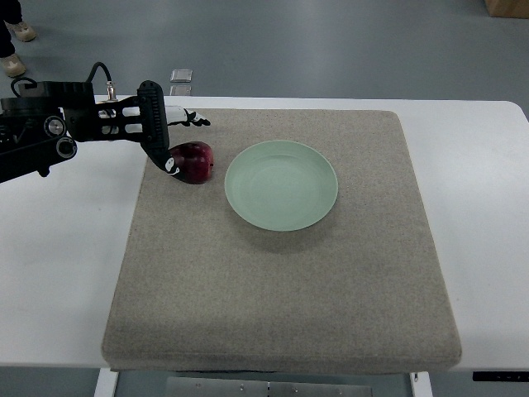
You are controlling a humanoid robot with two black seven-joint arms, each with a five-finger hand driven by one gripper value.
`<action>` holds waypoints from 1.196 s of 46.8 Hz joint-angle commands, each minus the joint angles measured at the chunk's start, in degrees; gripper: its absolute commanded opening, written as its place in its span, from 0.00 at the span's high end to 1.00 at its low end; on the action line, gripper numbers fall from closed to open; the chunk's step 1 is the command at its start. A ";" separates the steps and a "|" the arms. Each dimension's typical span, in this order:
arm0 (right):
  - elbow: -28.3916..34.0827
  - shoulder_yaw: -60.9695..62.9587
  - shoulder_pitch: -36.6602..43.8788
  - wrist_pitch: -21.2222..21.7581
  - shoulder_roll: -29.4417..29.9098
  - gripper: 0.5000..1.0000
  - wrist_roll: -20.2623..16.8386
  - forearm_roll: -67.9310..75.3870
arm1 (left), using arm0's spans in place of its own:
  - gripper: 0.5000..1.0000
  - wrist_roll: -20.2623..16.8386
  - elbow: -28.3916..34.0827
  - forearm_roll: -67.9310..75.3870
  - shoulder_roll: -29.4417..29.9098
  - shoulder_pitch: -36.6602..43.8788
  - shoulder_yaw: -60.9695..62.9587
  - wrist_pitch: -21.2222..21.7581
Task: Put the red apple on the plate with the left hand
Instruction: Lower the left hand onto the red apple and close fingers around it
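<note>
- Red apple: left side hidden behind left robot hand.
- Left arm cut off at pic's left edge.
- Table: right/left edges cropped.

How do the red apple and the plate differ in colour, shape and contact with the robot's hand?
The red apple is dark red; the plate is pale green. The apple is small and rounded, the plate wide, flat and circular. The left hand is at the apple, its fingers over the apple's left side, while the plate stands untouched and empty. Both rest on the grey mat, side by side.
</note>
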 commanded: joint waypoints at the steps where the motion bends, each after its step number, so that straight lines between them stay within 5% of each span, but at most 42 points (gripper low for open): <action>1: 0.00 0.00 0.00 0.02 0.00 0.14 0.00 0.00 | 0.02 -0.03 -0.15 0.21 -0.16 0.16 0.00 0.09; 56: 0.00 0.00 0.00 0.02 0.00 0.14 0.00 0.00 | 0.29 -0.29 0.12 4.08 -2.09 3.23 0.00 0.53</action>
